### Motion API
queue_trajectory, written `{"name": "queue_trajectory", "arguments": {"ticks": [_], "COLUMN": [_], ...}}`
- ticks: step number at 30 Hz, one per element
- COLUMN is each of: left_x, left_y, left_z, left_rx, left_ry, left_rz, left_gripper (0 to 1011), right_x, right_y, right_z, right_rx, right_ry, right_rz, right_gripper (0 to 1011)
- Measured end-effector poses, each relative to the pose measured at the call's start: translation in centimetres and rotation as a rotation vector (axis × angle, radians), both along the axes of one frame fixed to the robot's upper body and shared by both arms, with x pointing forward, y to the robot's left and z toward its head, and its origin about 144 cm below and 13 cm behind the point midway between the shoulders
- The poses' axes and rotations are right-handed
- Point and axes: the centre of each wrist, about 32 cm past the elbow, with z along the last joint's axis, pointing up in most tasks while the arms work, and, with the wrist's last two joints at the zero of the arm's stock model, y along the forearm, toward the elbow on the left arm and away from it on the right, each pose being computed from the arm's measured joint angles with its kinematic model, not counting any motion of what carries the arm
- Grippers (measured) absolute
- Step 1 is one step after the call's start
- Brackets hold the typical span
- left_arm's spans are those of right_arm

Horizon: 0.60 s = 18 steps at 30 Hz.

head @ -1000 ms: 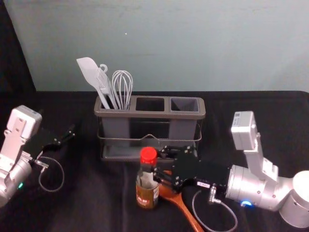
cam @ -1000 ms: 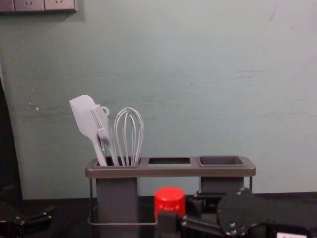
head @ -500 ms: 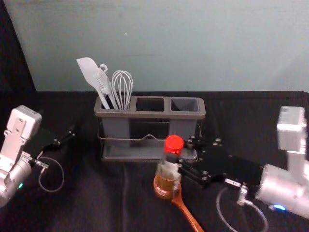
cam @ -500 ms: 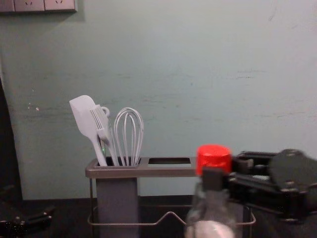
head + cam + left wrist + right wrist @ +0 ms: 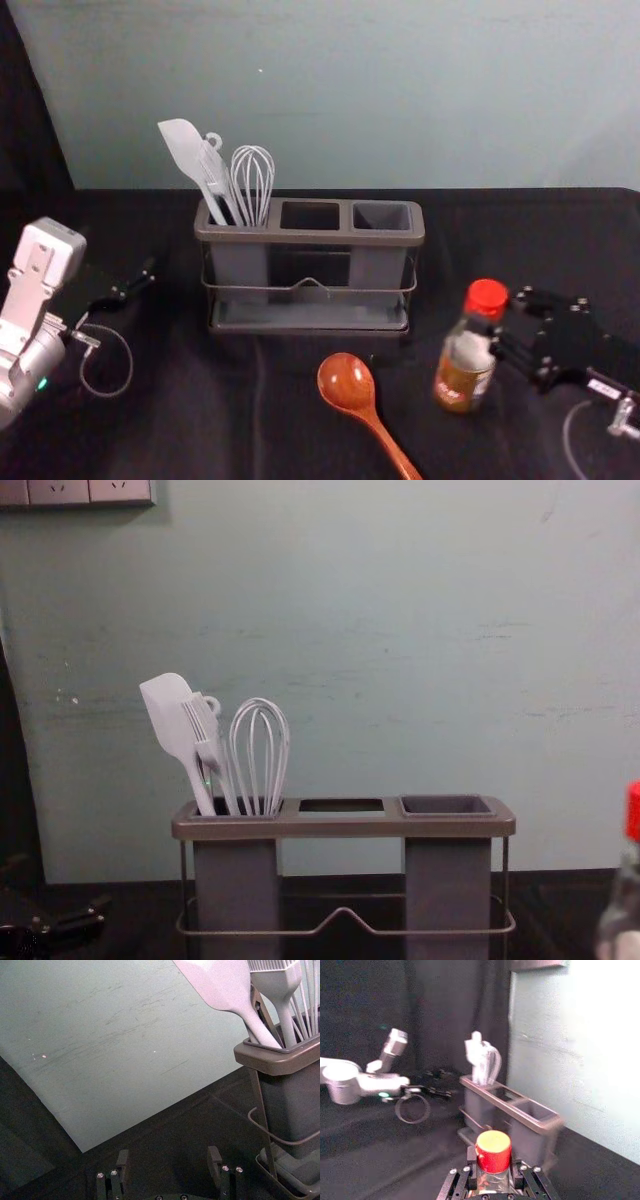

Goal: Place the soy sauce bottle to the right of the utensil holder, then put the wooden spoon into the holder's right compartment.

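Red-capped soy sauce bottle (image 5: 462, 372) sits clamped inside right claw (image 5: 507, 318).

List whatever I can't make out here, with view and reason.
Wooden spoon, handle end: head view, cut off by the bottom edge.
Soy sauce bottle, label wording: head view, too small.
Soy sauce bottle, base: chest view, cut off by the bottom edge; contact with the table unclear.
Whisk and spatula, lower ends: chest view, hidden inside the holder.
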Motion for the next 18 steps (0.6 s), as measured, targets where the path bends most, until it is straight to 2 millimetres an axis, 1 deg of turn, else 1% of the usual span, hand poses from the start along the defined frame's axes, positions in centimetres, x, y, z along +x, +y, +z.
{"name": "queue_trajectory", "arguments": {"ticks": [3,8,13,14,18], "left_x": [0.0,0.0,0.0,0.0,0.0], "left_y": [0.0,0.0,0.0,0.0,0.0], "left_z": [0.0,0.0,0.0,0.0,0.0], "left_rx": [0.000,0.000,0.000,0.000,0.000], "left_ry": [0.000,0.000,0.000,0.000,0.000], "left_rz": [0.000,0.000,0.000,0.000,0.000], "left_gripper": [1011,1011,1012,1012,1011], "right_x": [0.4,1.6,3.8,4.5,6.1], "right_y": [-1.0,-1.9,-2.4,-2.4,-2.3], "right_z": [-0.4,-0.6,-0.6,-0.5,-0.3], "right_rx": [0.000,0.004,0.014,0.013,0.005], "right_ry": [0.009,0.014,0.016,0.015,0.014], "right_rz": [-0.041,-0.086,-0.110,-0.114,-0.125], "right_gripper": [375,375,375,375,375]}}
